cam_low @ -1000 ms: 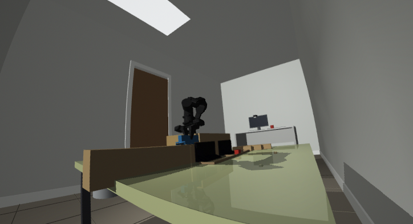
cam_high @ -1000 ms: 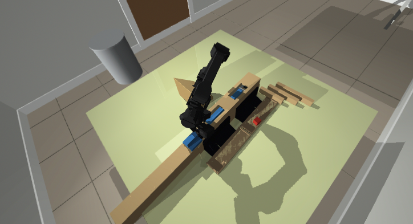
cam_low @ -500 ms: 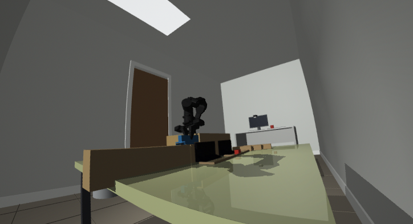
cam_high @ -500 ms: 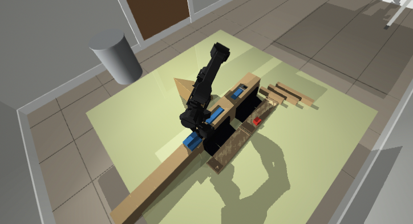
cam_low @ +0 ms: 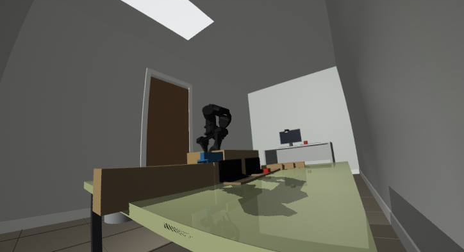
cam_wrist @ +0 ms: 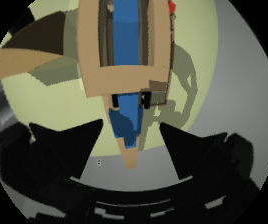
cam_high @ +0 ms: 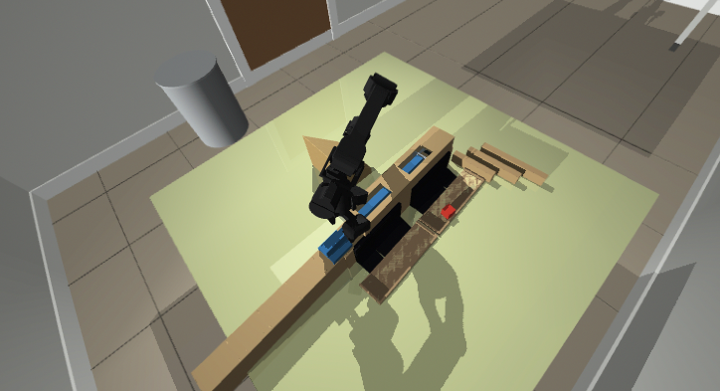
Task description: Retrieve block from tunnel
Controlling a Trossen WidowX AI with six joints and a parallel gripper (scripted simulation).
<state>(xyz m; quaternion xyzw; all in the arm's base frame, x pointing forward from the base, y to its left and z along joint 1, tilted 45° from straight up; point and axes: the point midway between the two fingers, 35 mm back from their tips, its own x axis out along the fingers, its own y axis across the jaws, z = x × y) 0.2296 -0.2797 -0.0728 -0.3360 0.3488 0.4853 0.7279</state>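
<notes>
Above the blue handle, the jaws hang wide open

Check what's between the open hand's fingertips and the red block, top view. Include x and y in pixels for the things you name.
The wooden tunnel housing (cam_high: 396,185) with its black side openings, then the brown tray strip (cam_high: 403,247) on which the red block (cam_high: 448,211) sits.

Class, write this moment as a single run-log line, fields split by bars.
gripper: open | blue handle: sticking out of tunnel end, not held | red block: outside tunnel, on brown tray
</notes>
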